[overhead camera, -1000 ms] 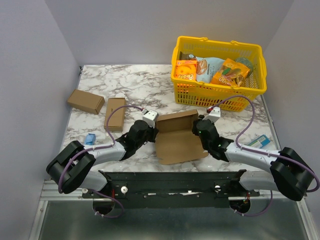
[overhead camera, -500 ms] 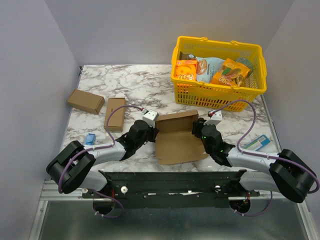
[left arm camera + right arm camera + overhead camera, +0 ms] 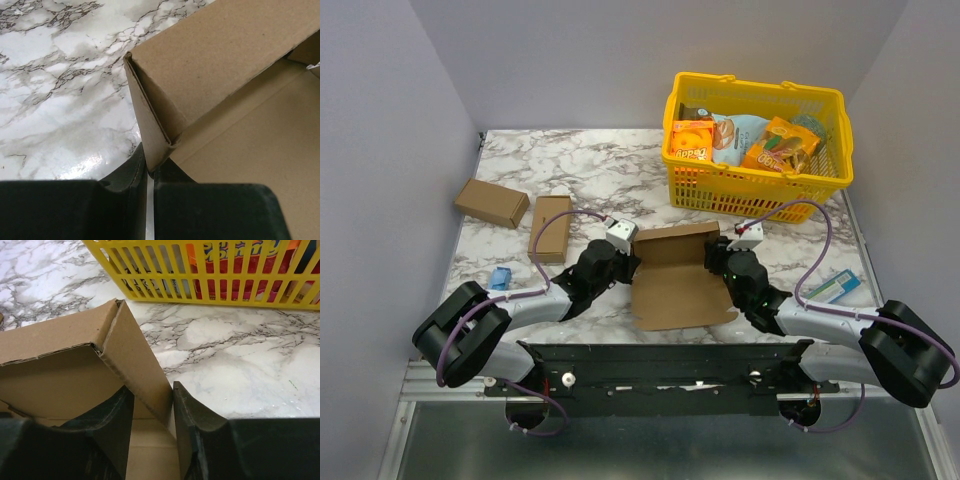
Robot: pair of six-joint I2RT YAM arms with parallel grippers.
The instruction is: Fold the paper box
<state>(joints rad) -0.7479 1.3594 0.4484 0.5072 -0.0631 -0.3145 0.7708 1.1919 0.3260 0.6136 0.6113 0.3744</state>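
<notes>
The paper box (image 3: pixel 678 280) lies open on the marble table between my two arms, its back wall standing up. In the left wrist view my left gripper (image 3: pixel 150 167) is shut on the folded left side wall of the paper box (image 3: pixel 225 95), pinching it near the corner. My right gripper (image 3: pixel 152 415) stands open astride the raised right side flap of the paper box (image 3: pixel 137 365). The flap slants between the jaws and leans against the right finger (image 3: pixel 192 415). From above, the left gripper (image 3: pixel 626 262) and the right gripper (image 3: pixel 717 262) sit at opposite sides of the box.
A yellow basket (image 3: pixel 755 180) full of packaged food stands at the back right, close beyond the right gripper; its wall (image 3: pixel 210 270) fills the top of the right wrist view. Two small brown boxes (image 3: pixel 492 203) (image 3: pixel 550 228) lie at the left. A blue item (image 3: pixel 500 278) and a blue-white packet (image 3: pixel 838 285) lie near the front.
My right gripper has turned slightly at the box's right flap, and the box has stayed in about the same place. The left gripper keeps its grip, unmoved.
</notes>
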